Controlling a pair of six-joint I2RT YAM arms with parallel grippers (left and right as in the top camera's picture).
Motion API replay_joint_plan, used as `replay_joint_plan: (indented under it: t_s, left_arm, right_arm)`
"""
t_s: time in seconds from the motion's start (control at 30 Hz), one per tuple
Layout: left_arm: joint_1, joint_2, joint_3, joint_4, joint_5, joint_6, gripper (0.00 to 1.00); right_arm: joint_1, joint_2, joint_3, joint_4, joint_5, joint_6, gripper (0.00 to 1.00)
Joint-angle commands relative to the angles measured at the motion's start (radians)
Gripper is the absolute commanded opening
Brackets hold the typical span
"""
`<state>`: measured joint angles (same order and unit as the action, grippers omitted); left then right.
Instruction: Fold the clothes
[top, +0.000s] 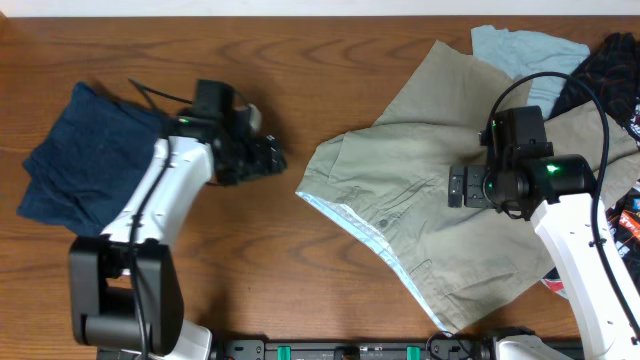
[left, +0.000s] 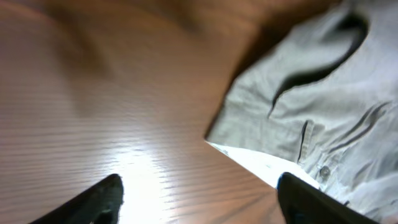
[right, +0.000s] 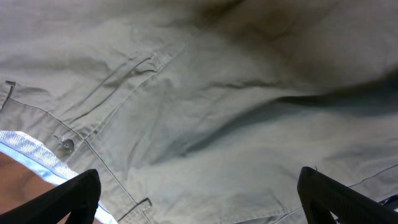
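Large khaki-beige shorts lie spread on the right half of the table, their pale lined waistband facing left. My left gripper is open and empty over bare wood just left of the waistband; the left wrist view shows the shorts ahead of its fingers. My right gripper is open above the middle of the shorts; its wrist view shows the khaki cloth between its fingers and the button off to the left. A folded navy garment lies at far left.
A light-blue piece lies under the shorts' top right edge. A black printed piece and red printed pieces lie at the right edge. The table's wood shows between the navy garment and the shorts.
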<state>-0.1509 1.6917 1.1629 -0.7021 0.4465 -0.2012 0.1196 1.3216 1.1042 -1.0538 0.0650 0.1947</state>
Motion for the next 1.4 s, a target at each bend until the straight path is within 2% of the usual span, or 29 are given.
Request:
replay_joint_plan:
  t_s: [0.0,0.17,0.47,0.53,0.57,0.63,0.67,0.7,0.8,0.93,1.2,1.23,1.33,1.37]
  left_arm:
    - [-0.058,0.035,-0.064,0.055,0.014,0.013,0.85]
    - [-0.134,0.079,-0.142,0.184,0.014,0.013,0.87]
    - [-0.256,0.204,-0.147,0.28,0.018,-0.048,0.84]
    - [-0.283,0.215,-0.147,0.291,0.018,-0.048,0.74]
    - [-0.296,0.216,-0.147,0.294,0.018,-0.048,0.66]
    - [-0.31,0.216,-0.147,0.299,0.016,-0.047,0.4]
    - [-0.312,0.216,-0.147,0.301,0.014,-0.047,0.19]
    - [-0.31,0.215,-0.145,0.301,0.006,-0.047,0.06]
    - [-0.276,0.205,-0.128,0.269,-0.08,-0.047,0.06]
    - [-0.172,0.177,-0.012,0.138,-0.222,-0.038,0.06]
    - [0.087,0.15,0.389,-0.058,-0.264,-0.018,0.06]
    - [0.108,0.15,0.417,-0.069,-0.264,-0.022,0.15]
    - [0.156,0.15,0.456,-0.114,-0.248,-0.027,0.84]
    - [0.164,0.15,0.455,-0.145,-0.245,-0.042,0.98]
  right_arm:
    - [-0.01,-0.007,0.008,-0.002,0.014,0.019,0.99]
    - [-0.01,-0.007,0.008,-0.016,0.014,0.018,0.99]
    - [-0.01,-0.007,0.008,-0.016,0.014,0.018,0.99]
    - [-0.01,-0.007,0.008,-0.014,0.014,0.018,0.99]
    - [-0.01,-0.007,0.008,-0.013,0.016,0.018,0.99]
    - [-0.01,-0.007,0.008,-0.013,0.018,0.018,0.99]
    - [-0.01,-0.007,0.008,-0.013,0.018,0.018,0.99]
    - [-0.01,-0.007,0.008,-0.013,0.018,0.018,0.99]
    - [-0.01,-0.007,0.008,-0.013,0.019,0.018,0.99]
    - [-0.01,-0.007,0.008,-0.013,0.044,0.018,0.99]
    - [-0.01,-0.007,0.008,-0.006,0.044,0.018,0.99]
    - [-0.01,-0.007,0.008,-0.003,0.044,0.018,0.99]
    - [-0.01,-0.007,0.008,0.005,0.043,0.018,0.99]
    - [-0.01,-0.007,0.008,0.008,0.043,0.018,0.99]
